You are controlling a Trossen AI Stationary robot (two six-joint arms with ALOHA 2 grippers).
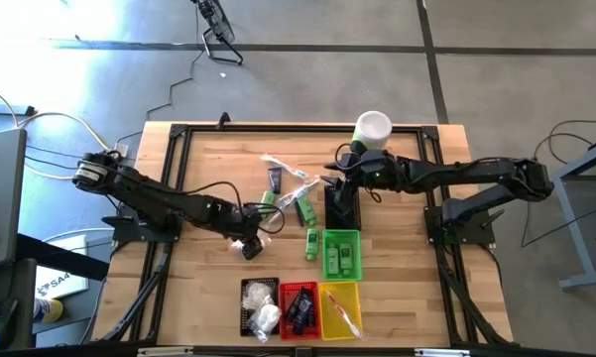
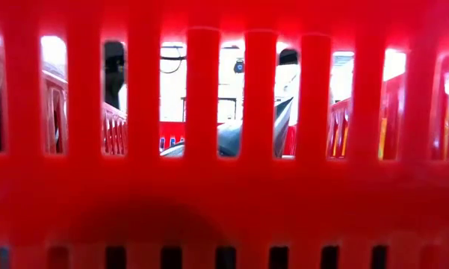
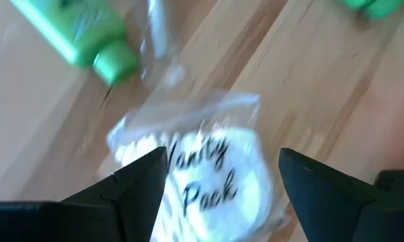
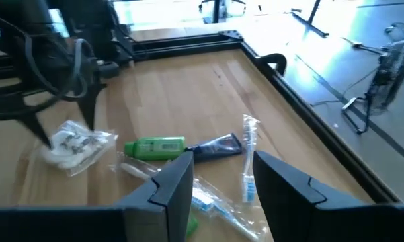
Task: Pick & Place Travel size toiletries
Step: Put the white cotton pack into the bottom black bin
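Observation:
A white crinkly pouch (image 3: 208,178) printed "Vanity Pack" lies flat on the wooden table (image 1: 208,159). My left gripper (image 3: 222,158) (image 1: 248,244) is open and points down over it, one finger on each side; I see no touch. More toiletries lie loose mid-table: green bottles (image 1: 304,210) (image 4: 154,146), a dark blue tube (image 4: 218,146) and clear-wrapped sticks (image 4: 249,158). My right gripper (image 4: 222,161) (image 1: 329,183) hovers open above and behind these, with nothing between its fingers.
Along the near edge stand a black basket (image 1: 246,290) with white pouches, a red basket (image 1: 284,309), a yellow basket (image 1: 355,297) and, farther in, a green basket (image 1: 327,260) with bottles. A tall canister (image 1: 373,129) stands at the far edge. The red basket's wall (image 2: 224,187) blocks the low view.

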